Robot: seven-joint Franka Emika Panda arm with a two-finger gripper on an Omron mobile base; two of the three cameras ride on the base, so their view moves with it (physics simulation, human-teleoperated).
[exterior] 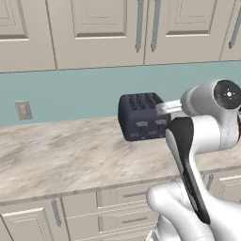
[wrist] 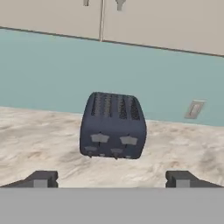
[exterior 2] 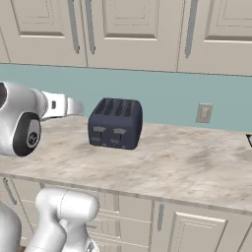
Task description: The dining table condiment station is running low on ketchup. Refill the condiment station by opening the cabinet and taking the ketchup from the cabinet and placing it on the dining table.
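In my hand view the two dark fingertips [wrist: 41, 179] stand far apart at the bottom corners, so my gripper [wrist: 112, 180] is spread wide and holds nothing. Going from left to right over the left base view, I see first a wall socket [exterior: 23, 110] on the teal wall, then the marble-look kitchen counter [exterior: 61, 160], then the dark blue toaster [exterior: 140, 116] standing on it near the wall. The right side of the toaster is covered there by my own white arm, and the gripper itself is partly visible, a pale piece by the toaster's top right corner. Above, the cabinet [exterior: 99, 33] has its cream doors closed, with grey bar handles [exterior: 139, 26] hanging down; the tops of the doors are cut off by the upper edge. The ketchup must be judged as not visible to me, since the closed doors hide whatever is inside. In the right base view the toaster shows completely, with four slots on top, and at the far right edge a small dark thing [exterior 2: 249, 140] is cut off, too little to name.
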